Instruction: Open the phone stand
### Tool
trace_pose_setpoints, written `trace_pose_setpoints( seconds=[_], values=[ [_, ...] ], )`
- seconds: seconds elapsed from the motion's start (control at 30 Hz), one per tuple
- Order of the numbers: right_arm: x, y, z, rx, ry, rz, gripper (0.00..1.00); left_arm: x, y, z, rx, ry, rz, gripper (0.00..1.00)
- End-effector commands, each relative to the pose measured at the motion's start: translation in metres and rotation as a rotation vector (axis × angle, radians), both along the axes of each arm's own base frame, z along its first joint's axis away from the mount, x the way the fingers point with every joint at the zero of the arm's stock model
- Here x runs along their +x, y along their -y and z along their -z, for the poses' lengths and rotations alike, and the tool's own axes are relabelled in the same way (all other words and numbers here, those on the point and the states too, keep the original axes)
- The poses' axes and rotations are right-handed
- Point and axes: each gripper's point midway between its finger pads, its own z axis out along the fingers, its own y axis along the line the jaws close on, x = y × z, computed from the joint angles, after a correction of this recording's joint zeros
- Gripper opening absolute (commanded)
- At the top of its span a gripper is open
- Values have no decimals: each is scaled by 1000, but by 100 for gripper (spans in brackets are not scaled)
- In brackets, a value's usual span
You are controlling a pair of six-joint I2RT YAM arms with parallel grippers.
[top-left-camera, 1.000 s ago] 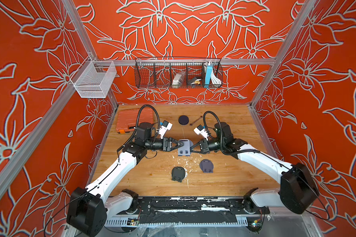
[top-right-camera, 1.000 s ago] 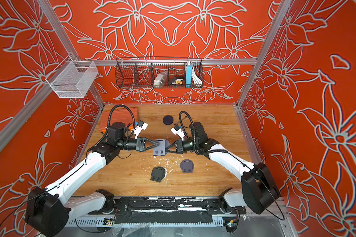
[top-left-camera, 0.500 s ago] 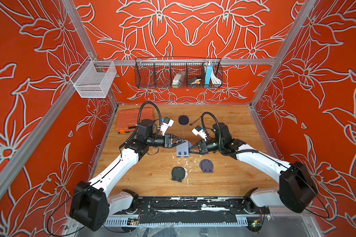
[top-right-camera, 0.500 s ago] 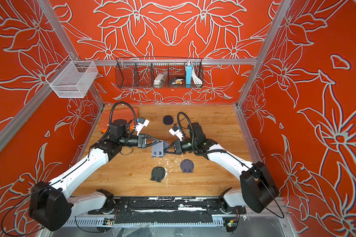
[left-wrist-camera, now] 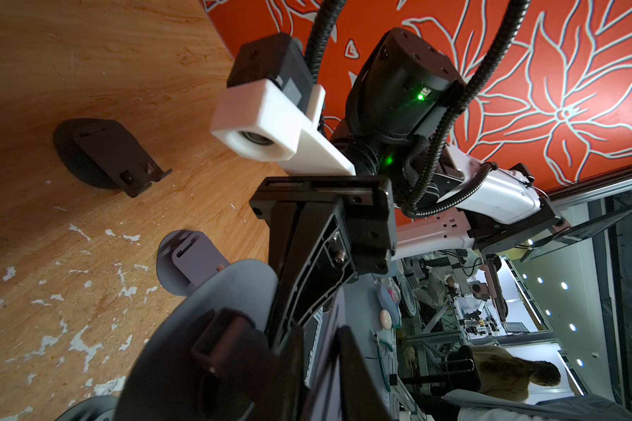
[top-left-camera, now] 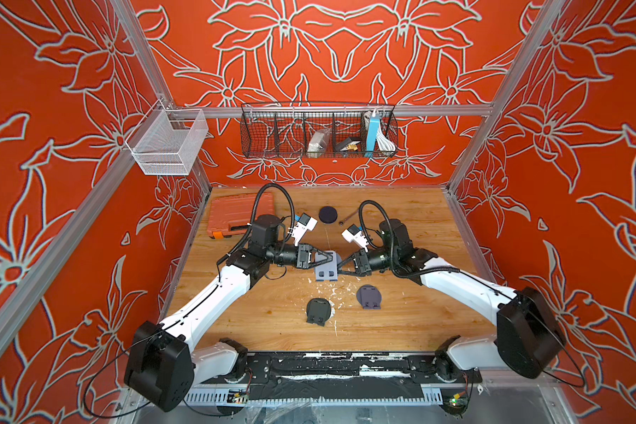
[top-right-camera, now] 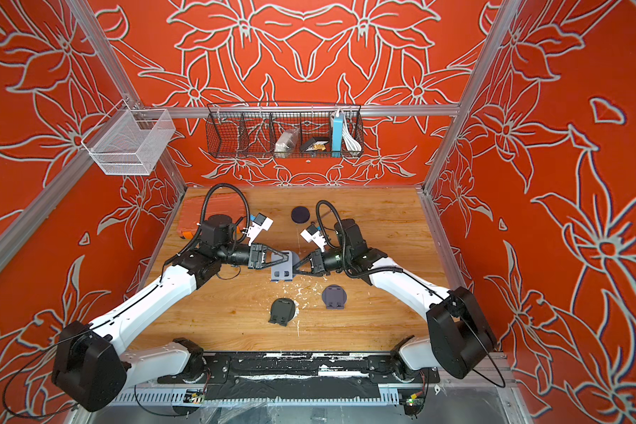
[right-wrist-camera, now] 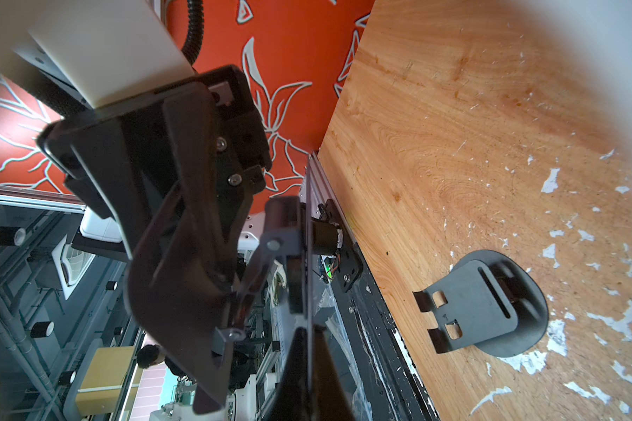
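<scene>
Both arms meet over the middle of the table (top-left-camera: pixel 419 227), and the grey stand (top-left-camera: pixel 325 272) hangs between them, seemingly clear of the wood. The left gripper (top-left-camera: pixel 327 258) comes in from the left, its fingers drawn in onto the stand's upper part. In the left wrist view a pale plate sits between its two dark fingers (left-wrist-camera: pixel 354 368), so it looks pinched. The right gripper (top-left-camera: pixel 340 268) comes from the right with its jaws pressed together on the stand's edge. The stand's round disc (left-wrist-camera: pixel 205 328) faces the left wrist camera, with a hinge block on it.

Nearer than the pair, two more stands lie flat on scuffed wood: a black one (top-left-camera: pixel 318 310) to the left and a dark grey one (top-left-camera: pixel 368 296) to the right. A dark puck (top-left-camera: pixel 327 214) lies far of the grippers, and an orange case (top-left-camera: pixel 235 213) sits at the far left.
</scene>
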Motion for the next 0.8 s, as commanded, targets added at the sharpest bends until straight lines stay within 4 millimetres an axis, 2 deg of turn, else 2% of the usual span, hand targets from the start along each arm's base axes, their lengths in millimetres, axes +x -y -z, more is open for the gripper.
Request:
trace_pose_setpoints(
  seconds=[0.0,0.07,0.1,0.27,0.57,0.77],
  values=[
    [2,-6,-11,38,20,-17,0,-11,4,-4,-26,10,57,18],
    [2,-6,-11,35,10,-14,0,-12,3,-7,-28,21,55,3],
    [2,-6,-10,33,5,-12,0,-11,3,-8,-30,25,55,0],
    [3,-7,5,26,-77,11,0,-6,5,-23,-44,83,53,0],
    [0,-5,59,-32,-248,42,0,13,11,-61,-72,196,84,0],
    [-3,-4,76,-39,-303,45,0,25,5,-78,-95,252,60,0]
  ],
)
